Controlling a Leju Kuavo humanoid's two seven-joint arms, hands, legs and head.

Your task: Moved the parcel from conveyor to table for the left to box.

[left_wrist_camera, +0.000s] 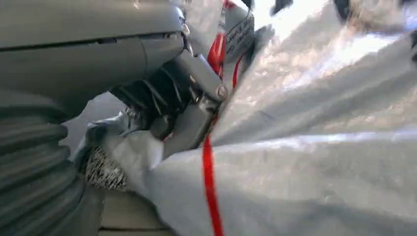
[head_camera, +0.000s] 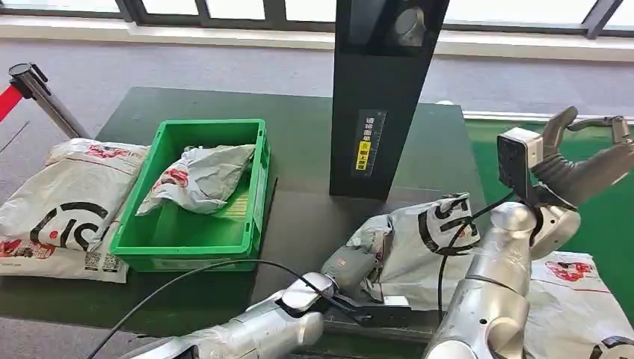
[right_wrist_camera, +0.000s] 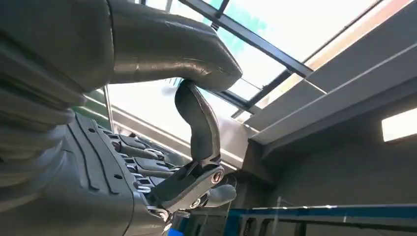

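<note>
A grey plastic parcel [head_camera: 419, 239] with black and red print lies on the dark table [head_camera: 299, 127], at its near edge to the right of the green box [head_camera: 250, 224]. My left hand [head_camera: 348, 271] reaches in from below and grips the parcel's near left end. In the left wrist view its fingers [left_wrist_camera: 192, 113] dig into the crumpled film of the parcel [left_wrist_camera: 319, 147]. My right hand [head_camera: 587, 161] is raised above the conveyor, fingers spread and holding nothing. The right wrist view shows that hand [right_wrist_camera: 187, 147] against windows and ceiling.
Another grey parcel [head_camera: 198, 176] lies inside the green box. A big white parcel [head_camera: 60, 202] rests left of the box. A black upright post [head_camera: 381, 97] stands behind the held parcel. On the green conveyor [head_camera: 609, 217] at right lies one more white parcel [head_camera: 579, 295].
</note>
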